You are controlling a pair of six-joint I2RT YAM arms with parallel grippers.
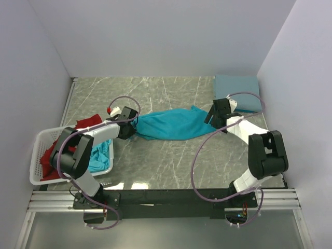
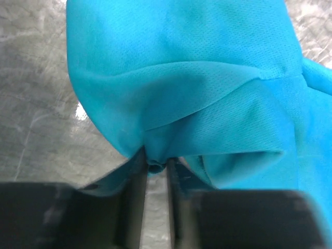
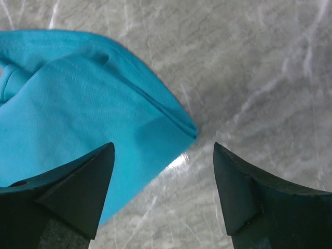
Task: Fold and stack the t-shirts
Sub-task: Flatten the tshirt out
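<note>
The spread teal shirt [image 1: 171,124] lay on the worktop [image 1: 155,166] just right of the basket [image 1: 34,161], pulled into a long, rumpled band running away from it. The left end effector [image 2: 155,168], at the band's end nearest the basket, was clenched on a small pucker of that cloth. Its fingers stood almost together with the fold pinched between them. The right end effector [image 3: 163,148] hung at the end farthest from the basket. It was released, with its jaws wide apart over a seamed corner and nothing in them.

The cloth looked thin, light and limp, a fine mesh knit that sagged and creased wherever it was unsupported. It would likely drape and slide on the polished stone rather than hold a shape. A grip on a hem or a seamed corner, where layers doubled, seemed surer than one on the loose middle. The corner under the right end effector looked a fair place to pinch.

Three shirts showed in all. Two were teal, the spread one and a second teal shirt [image 1: 99,155] heaped in the basket. One red shirt [image 1: 49,155] spilled over the basket's rim. One grey-blue board or pad lay flat, well apart from the basket at the far right corner. There was one basket.
</note>
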